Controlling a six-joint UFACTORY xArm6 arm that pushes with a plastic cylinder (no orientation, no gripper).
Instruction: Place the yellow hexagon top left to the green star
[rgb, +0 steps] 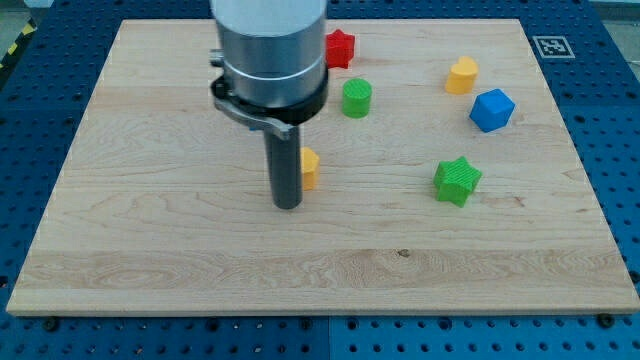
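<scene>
Table (150, 250): a pale wooden board that carries all the blocks.
My tip (287, 206): the rod's lower end on the table, left of centre.
Gripper: the arm carries only the rod, which holds nothing.
Yellow hexagon (310, 167): mostly hidden behind the rod, touching or just beside its right side.
Red star (341, 48): near the view's top, partly behind the arm.
Green cylinder (357, 98): below and right of the red star.
Green star (458, 181): well right of the yellow hexagon, at about its height.
Yellow block (462, 76): near the view's top right.
Blue block (492, 110): just right of it and lower.
</scene>
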